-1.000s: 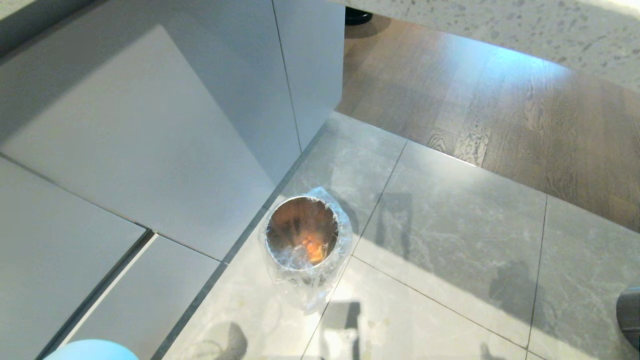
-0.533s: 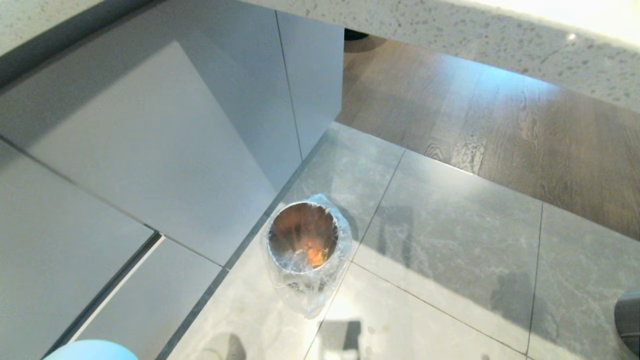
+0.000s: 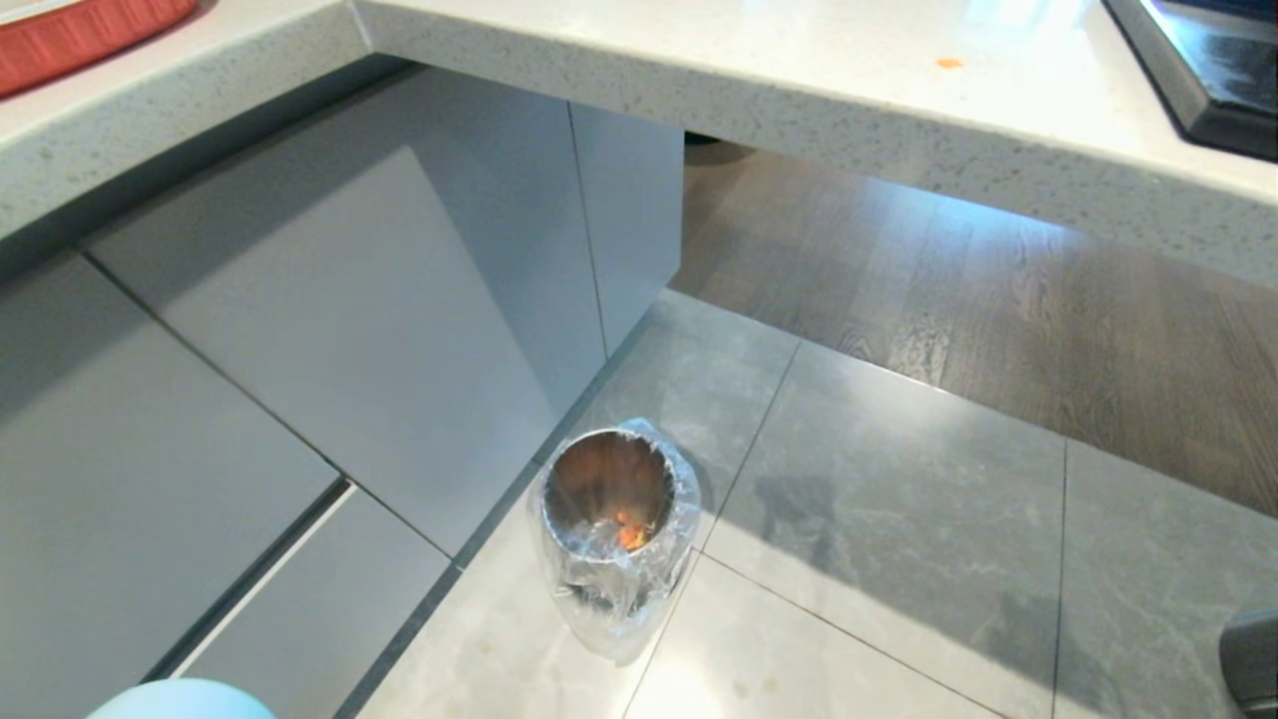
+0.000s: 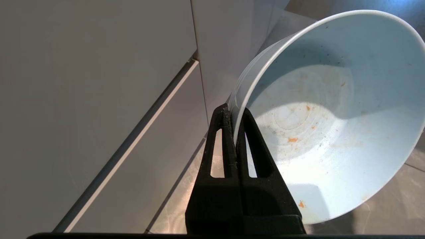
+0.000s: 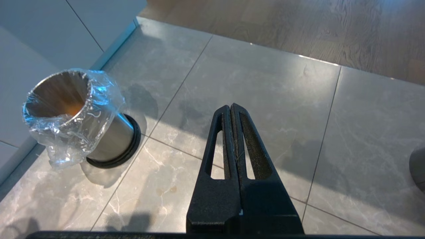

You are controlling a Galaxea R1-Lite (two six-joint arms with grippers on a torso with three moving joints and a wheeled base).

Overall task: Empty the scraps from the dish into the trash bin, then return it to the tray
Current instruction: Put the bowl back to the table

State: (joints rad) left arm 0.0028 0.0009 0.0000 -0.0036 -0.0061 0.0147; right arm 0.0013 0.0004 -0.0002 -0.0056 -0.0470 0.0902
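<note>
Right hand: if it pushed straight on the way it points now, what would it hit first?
Probably the grey marble-look floor tile. The shut, empty right hand aims at bare tile, well to the side of the shiny steel trash bin with its clear liner; depth is uncertain.

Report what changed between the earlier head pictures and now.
The head camera tipped up, so the countertop came into view; nothing on the floor moved. The left gripper stays shut on the emptied dish, the scraps stay in the trash bin, and the right gripper stays shut.
</note>
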